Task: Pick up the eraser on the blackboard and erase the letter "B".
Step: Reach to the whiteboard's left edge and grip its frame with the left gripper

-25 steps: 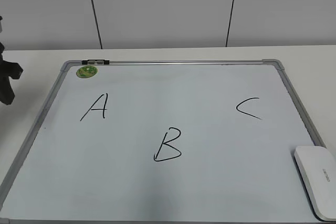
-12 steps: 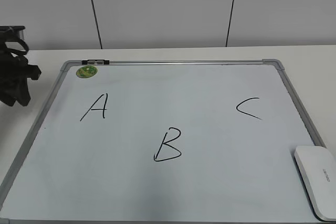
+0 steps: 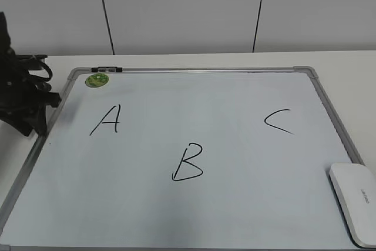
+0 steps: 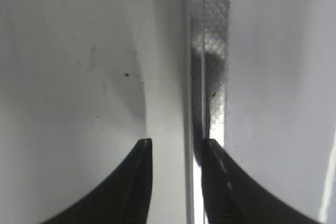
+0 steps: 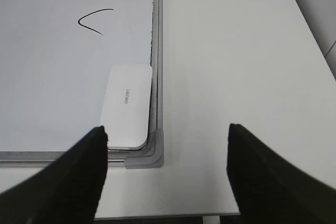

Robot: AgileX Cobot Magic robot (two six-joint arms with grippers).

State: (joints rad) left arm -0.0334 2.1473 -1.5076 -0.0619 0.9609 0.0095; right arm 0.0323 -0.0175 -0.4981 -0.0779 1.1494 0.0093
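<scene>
Only the right wrist view shows the right fingers (image 5: 167, 145) spread wide away from the eraser (image 5: 127, 106); left fingers (image 4: 176, 153) narrowly parted.

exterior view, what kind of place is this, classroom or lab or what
Most likely a lab or test bench rather than a classroom: a whiteboard lies flat on a plain white table, with an eraser on it, a black robot arm at its left edge, and bare white wall panels behind.
</scene>
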